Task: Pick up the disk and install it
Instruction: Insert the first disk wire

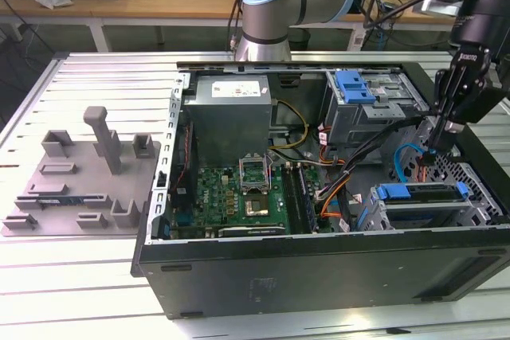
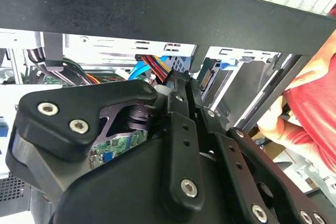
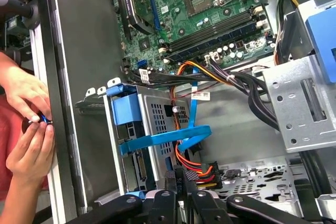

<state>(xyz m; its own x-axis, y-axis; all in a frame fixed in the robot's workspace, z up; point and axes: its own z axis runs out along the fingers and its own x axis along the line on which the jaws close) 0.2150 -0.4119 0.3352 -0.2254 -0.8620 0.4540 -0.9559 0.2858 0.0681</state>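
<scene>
The black steel computer case is lying open on the ribbed aluminium surface, showing a green motherboard and a plain grey box above it. At the exterior view's left, a matt grey moulded tray with posts and slots is sitting right beside the case.

The disk is sitting inside the perforated grey metal cage with the blue plastic handle, at the case's corner nearest the exterior view's right. Only its connector end and slivers of blue carrier are showing.

The end effector is reaching down into the case just beside that cage. Its black linked fingers are drawn close together, and they seem to be pinching a black plug trailing red, orange and yellow wires.

A flat blue cable is looping across the cage, and bundled black cables are crowding the space alongside. Outside the case wall, a person's two hands are holding something small.
</scene>
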